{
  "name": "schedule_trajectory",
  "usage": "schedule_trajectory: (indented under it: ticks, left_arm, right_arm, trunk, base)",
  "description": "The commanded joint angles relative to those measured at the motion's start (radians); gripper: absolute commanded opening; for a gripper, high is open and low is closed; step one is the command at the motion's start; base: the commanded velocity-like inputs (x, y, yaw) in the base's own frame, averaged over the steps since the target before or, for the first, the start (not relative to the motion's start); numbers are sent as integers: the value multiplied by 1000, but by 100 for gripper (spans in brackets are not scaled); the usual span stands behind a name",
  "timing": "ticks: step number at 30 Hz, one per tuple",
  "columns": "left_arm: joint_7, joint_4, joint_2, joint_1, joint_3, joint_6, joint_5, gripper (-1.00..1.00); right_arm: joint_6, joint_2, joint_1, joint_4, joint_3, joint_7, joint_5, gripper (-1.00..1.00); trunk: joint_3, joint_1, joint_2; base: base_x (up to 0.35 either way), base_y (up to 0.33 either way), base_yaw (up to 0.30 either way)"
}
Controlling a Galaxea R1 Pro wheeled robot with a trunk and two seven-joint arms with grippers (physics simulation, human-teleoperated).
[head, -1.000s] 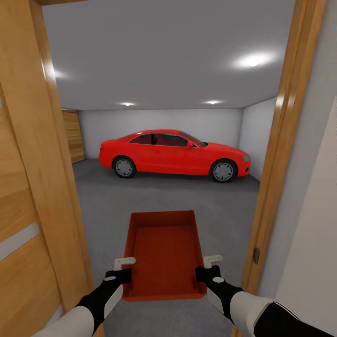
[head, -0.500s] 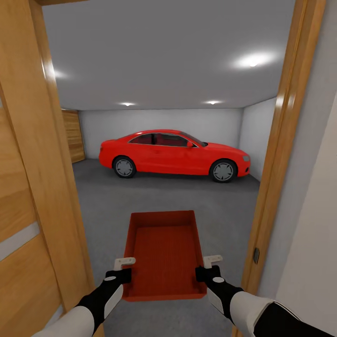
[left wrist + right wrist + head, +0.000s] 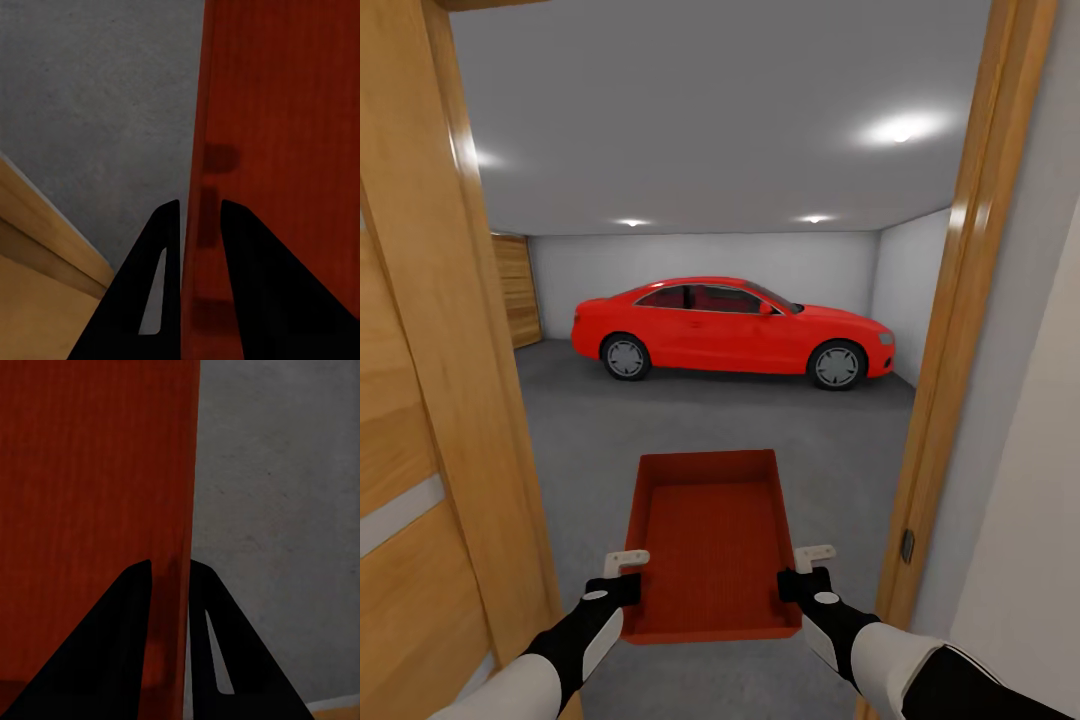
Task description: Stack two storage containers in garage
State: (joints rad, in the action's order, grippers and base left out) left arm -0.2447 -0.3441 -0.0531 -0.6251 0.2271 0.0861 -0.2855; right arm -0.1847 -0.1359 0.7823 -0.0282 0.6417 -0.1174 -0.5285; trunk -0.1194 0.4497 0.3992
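Nothing moved; storage container (image 3: 710,545) clamped between left gripper (image 3: 622,575) and right gripper (image 3: 804,570).

Wood doorframe (image 3: 960,330), red car (image 3: 732,332), white walls (image 3: 705,262), grey concrete floor (image 3: 710,420), ceiling lights (image 3: 900,130)

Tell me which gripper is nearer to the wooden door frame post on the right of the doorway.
Right. The right gripper clamps the orange-red storage container's right wall, beside that wooden post; the left gripper clamps the opposite wall, farther away.
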Motion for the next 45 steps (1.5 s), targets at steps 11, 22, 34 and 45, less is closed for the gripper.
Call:
schedule_trajectory:
  ticks: [11, 22, 34, 45]
  left_arm:
    - [-62, -5, 4, -1, -38, -25, 16, -100]
    - [-62, -4, 4, -1, -37, -25, 16, -100]
    - [-62, -4, 4, -1, -37, -25, 16, -100]
    - [-62, -4, 4, -1, -37, -25, 16, -100]
  right_arm:
    - [-2, -1, 0, -2, -34, 57, 1, -100]
    - [-2, -1, 0, -2, -34, 56, 1, -100]
    - [-2, -1, 0, -2, -34, 56, 1, -100]
    - [-3, 1, 0, -2, -34, 56, 0, -100]
  trunk:
    - [0, 0, 1]
    - [0, 0, 1]
    - [0, 0, 1]
    - [0, 0, 1]
  base:
    - [183, 155, 0]
    - [176, 134, -141]
    - [8, 5, -88]
    - [0, 0, -19]
